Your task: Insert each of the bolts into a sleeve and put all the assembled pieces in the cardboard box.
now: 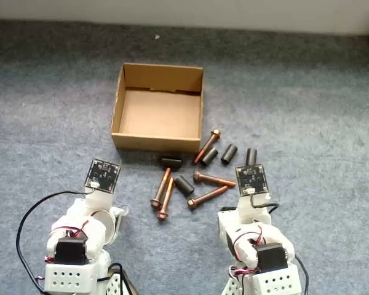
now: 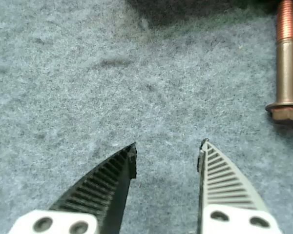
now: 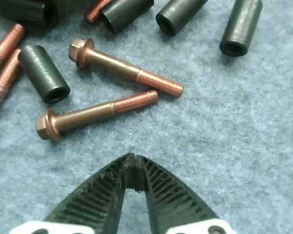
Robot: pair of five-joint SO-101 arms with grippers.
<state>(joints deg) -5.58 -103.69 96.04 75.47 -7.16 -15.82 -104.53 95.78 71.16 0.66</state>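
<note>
Left wrist view: the left gripper (image 2: 169, 146) hangs open and empty over the bench (image 2: 88, 73). Beyond stands the box (image 1: 118, 110), nothing inside. Bolts (image 1: 162, 187) and sleeves (image 1: 184, 185) lie loose by its front wall, none joined. They look stiff, light, smooth, prone to roll; take a bolt mid-shank, a sleeve across its barrel. The right gripper (image 3: 133, 163) is closed on nothing, near two bolts.

A grey-carpeted bench (image 1: 307, 92) carries an open cardboard box (image 1: 147, 142), with five copper-coloured bolts (image 1: 214, 179) and five black sleeves (image 1: 184, 185) scattered near it.
</note>
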